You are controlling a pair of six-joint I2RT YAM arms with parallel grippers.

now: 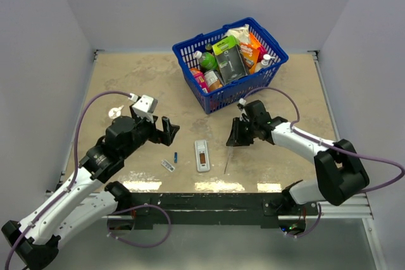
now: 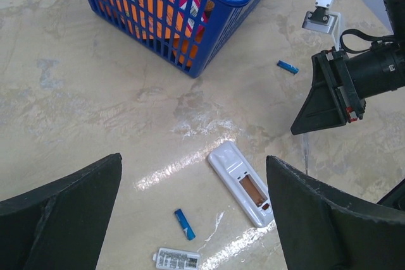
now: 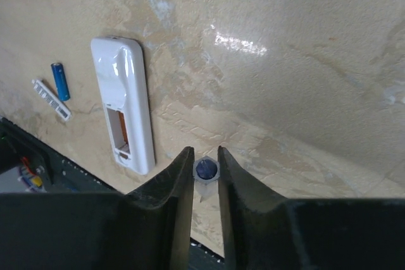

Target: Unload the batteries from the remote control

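**Right hand** (image 3: 204, 156): In the right wrist view its two dark fingers fill the lower edge. The jaws are drawn almost together and clamp a thin rod (image 3: 205, 169), seen end-on there as a small round tip with a blue centre and a pale rim. In the top view the rod shows as a fine grey line sloping from the hand toward the counter (image 1: 285, 162). Whether its tip touches the surface cannot be told.

**Remote control** (image 3: 126, 86): It lies flat on the counter between the two hands, near the front edge and just left of the rod. The recessed face is up. The long narrow recess is uncovered and shows an orange-brown interior. Whether a cell remains inside cannot be told.

**Loose cell and cover**: A blue cell (image 3: 59, 81) lies on the counter left of the remote control, apart from it. A flat white battery cover with grey markings lies just beside the blue cell, further left. The two do not touch.

**Left hand** (image 2: 194, 158): The jaws are spread fully and grip nothing. The hand hangs above the counter to the left of the remote control. Its wrist view frames the remote control, the blue cell and the battery cover between the fingers.

**Other items**: A blue basket (image 1: 234, 93) packed with goods stands at the far side. A small blue piece (image 2: 288, 66) lies on the counter near it.
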